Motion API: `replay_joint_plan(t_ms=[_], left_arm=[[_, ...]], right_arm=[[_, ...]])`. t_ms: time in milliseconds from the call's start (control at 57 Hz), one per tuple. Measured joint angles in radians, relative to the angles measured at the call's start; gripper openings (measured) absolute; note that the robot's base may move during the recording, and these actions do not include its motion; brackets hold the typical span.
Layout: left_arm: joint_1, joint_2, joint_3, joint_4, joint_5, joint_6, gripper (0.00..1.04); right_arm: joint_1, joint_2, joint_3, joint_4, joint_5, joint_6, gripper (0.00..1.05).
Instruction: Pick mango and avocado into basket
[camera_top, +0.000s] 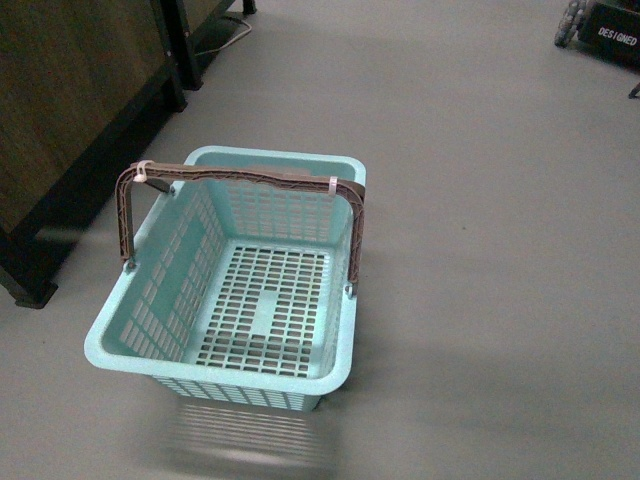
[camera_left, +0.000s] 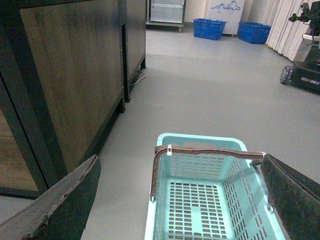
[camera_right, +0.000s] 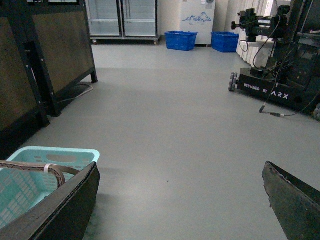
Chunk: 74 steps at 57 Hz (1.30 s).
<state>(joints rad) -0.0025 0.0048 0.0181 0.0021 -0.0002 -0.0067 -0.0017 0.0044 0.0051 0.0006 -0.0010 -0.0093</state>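
One basket (camera_top: 275, 158) fills my front view. It stands on the grey floor (camera_top: 480, 200) near a wooden cabinet (camera_top: 70, 90), with its brown handle (camera_top: 250, 178) raised across the lattice sides. From my left wrist, my left gripper (camera_left: 180, 162) has its jaws wide apart, and the basket sits below and between them. From my right wrist, my right gripper (camera_right: 181, 170) is spread just as wide over the floor. The basket's corner lies beside one finger (camera_right: 65, 205), with blue crates (camera_right: 181, 40) well apart.

Black wheeled robot base (camera_right: 272, 90): white lettering "DESIGNED BY ARX" along its side, right wrist view. Front and left wrist views: only "DESIGNED" legible on it.
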Motion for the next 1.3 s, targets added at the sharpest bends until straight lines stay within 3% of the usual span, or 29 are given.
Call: replay_joint_plan(t_ms=[1139, 1245, 1297], left_arm=[[0.0, 0.0, 0.0, 0.0, 0.0, 0.0, 0.97], [-0.092, 0.07, 0.009, -0.053, -0.297, -0.164, 0.97], [-0.093, 0.133, 0.014, -0.047, -0.343, -0.243, 0.97]], right_arm=[[0.0, 0.0, 0.0, 0.0, 0.0, 0.0, 0.97], [0.0, 0.0, 0.0, 0.0, 0.0, 0.0, 0.97], [0.0, 0.0, 0.0, 0.0, 0.0, 0.0, 0.97]])
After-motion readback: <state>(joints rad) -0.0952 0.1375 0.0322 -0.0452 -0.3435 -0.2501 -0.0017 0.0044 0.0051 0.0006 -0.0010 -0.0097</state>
